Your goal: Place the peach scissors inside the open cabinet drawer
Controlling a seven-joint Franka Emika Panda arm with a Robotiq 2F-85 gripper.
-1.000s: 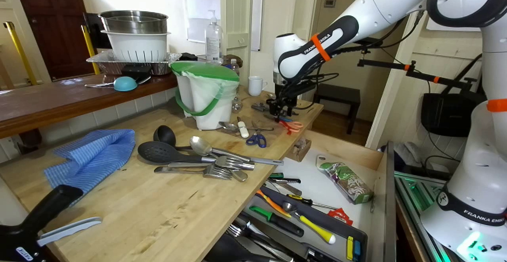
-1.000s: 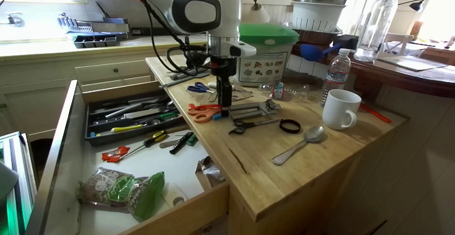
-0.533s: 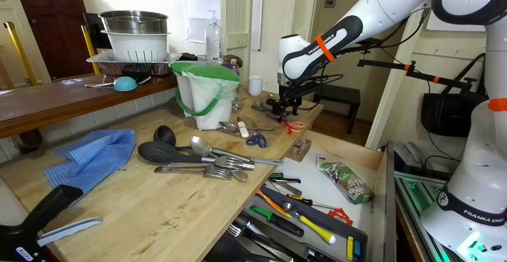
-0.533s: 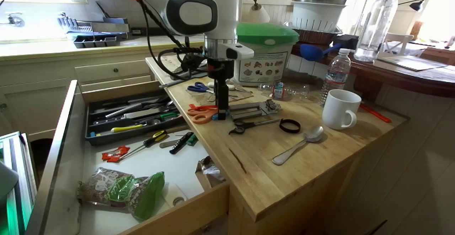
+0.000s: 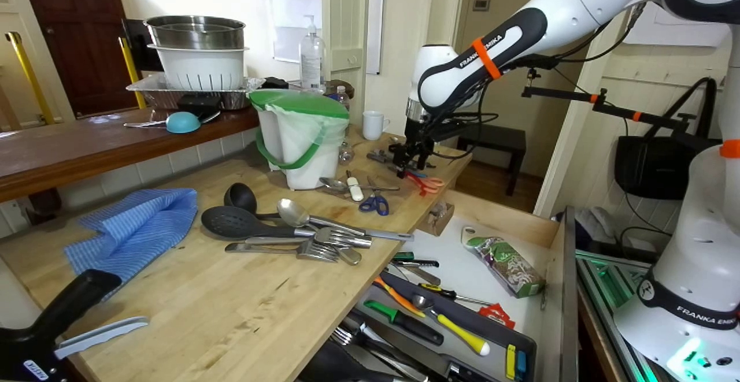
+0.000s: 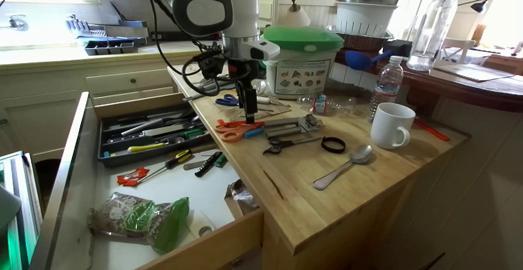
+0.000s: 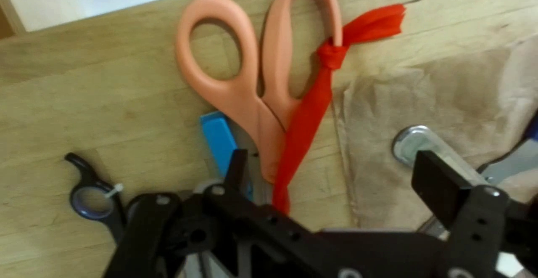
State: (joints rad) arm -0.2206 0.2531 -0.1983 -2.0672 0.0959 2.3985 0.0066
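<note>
While the black gripper (image 7: 336, 175) gaped, peach plastic-handled scissors (image 7: 247, 101) lay at its 11 o'clock (wrist view) on the pale-wood tabletop (image 7: 126, 122); judged risk: off-centre closure pinching only knotted red ribbon (image 7: 312, 107).

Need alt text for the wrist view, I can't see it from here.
The peach scissors lie on the wooden counter, loops toward the top, a red strip knotted to one. The open gripper fills much of the bottom, gripping nothing and hiding most of the blades. Left is a blue item; right, brown paper.
</note>
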